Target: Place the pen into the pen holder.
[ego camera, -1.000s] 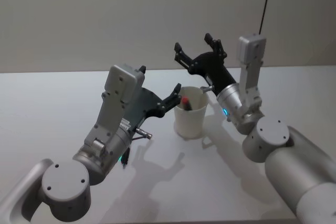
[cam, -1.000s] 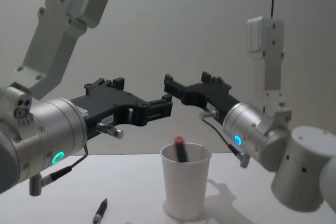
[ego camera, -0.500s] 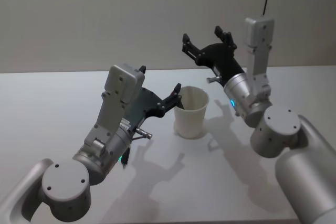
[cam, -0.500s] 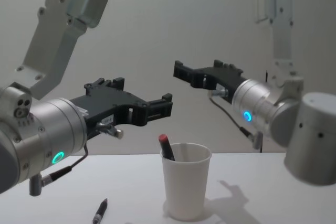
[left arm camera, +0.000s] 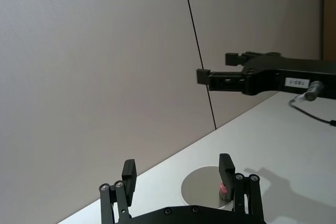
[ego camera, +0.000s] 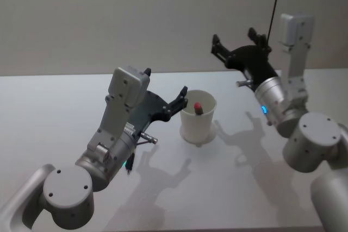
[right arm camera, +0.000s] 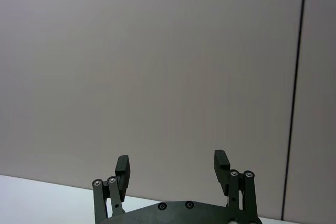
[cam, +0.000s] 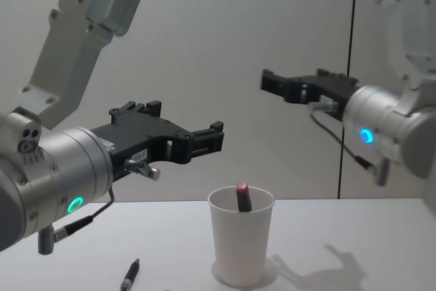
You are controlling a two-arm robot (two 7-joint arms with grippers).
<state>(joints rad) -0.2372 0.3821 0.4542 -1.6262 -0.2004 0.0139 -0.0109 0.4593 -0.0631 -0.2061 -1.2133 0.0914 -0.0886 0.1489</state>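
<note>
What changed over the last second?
The right gripper, open, drew away from above the cup, up and to the robot's right. The pen shifted its lean but stayed inside the cup. The left gripper, open beside the cup, and the second pen on the table stayed put.
</note>
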